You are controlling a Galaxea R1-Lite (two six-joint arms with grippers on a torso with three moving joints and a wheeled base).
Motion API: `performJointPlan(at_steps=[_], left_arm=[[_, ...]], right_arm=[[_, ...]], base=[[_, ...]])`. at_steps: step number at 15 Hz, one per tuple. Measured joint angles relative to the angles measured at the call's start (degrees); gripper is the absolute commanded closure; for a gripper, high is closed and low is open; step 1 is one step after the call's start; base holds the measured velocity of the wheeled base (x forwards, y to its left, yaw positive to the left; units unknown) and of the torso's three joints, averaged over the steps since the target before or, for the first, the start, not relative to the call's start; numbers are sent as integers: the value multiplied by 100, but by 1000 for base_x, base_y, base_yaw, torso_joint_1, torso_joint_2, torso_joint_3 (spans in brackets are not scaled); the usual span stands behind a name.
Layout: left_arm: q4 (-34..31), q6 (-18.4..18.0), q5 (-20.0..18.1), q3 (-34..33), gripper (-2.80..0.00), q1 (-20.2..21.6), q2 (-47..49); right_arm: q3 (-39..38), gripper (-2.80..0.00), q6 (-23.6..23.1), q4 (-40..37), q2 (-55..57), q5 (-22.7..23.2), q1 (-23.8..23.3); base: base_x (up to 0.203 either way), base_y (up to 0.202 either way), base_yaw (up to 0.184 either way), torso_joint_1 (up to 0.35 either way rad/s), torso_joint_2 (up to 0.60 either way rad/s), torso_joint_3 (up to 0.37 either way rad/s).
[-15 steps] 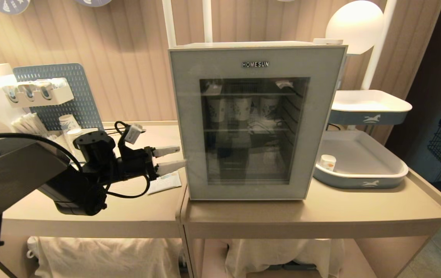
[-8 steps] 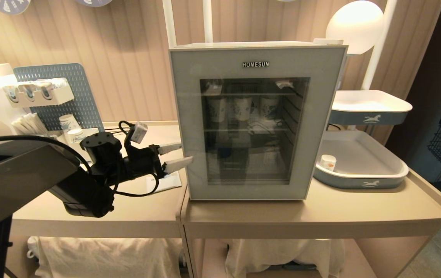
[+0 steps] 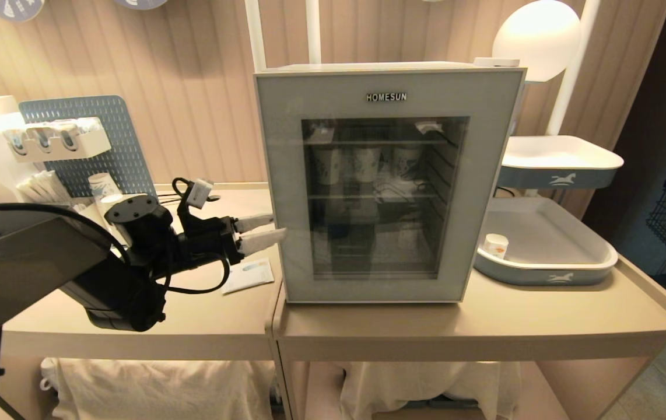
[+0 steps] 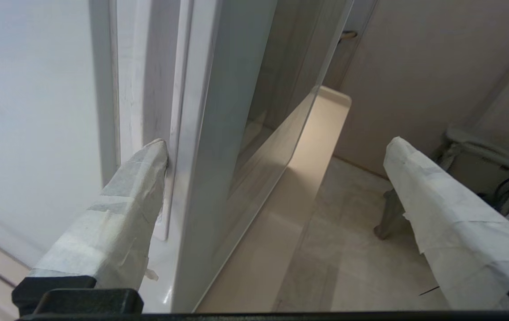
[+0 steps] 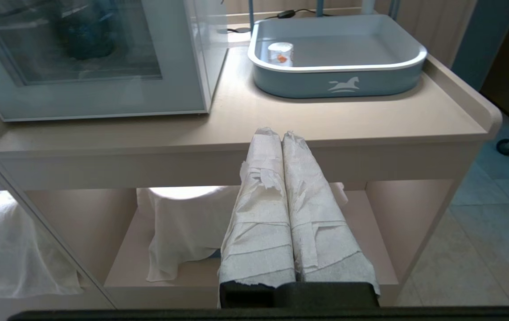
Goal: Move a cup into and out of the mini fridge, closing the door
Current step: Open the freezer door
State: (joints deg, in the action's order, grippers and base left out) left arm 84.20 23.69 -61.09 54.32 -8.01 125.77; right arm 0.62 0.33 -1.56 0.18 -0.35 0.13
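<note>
The left gripper (image 3: 263, 231) is at the fridge's (image 3: 388, 181) left front corner, jaws spread wide and holding nothing. In the left wrist view one taped finger (image 4: 141, 178) sits right against the seam at the edge of the door (image 4: 210, 133), while the other finger (image 4: 433, 200) stands out in front of the glass. The door (image 3: 379, 93) looks flush and shut from the head view, patterned paper cups (image 3: 365, 163) dim behind the window. The cup (image 3: 494, 245) sits upright in the lower grey tray (image 3: 549, 271), right of the fridge, at the tray's near-left corner, orange mark showing on its side. The right gripper (image 5: 282, 138) hangs low in front of the table (image 3: 484, 326), fingers pressed together, empty. A small packet (image 3: 246, 274) lies flat under the left gripper.
</note>
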Motion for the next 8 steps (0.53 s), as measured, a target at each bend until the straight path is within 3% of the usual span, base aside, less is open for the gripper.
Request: performJointPlan(at_steps=[2,8], left_arm=[[287,457,-36,-81,-280,-1,-33],[304,556,-198,-679,-280,2,-425]], right_arm=[[0,0,0,-5,0,1,2],[0,0,0,-1,0,5,2]], base=[[0,0,0,0,0,0],[0,0,0,0,0,0]])
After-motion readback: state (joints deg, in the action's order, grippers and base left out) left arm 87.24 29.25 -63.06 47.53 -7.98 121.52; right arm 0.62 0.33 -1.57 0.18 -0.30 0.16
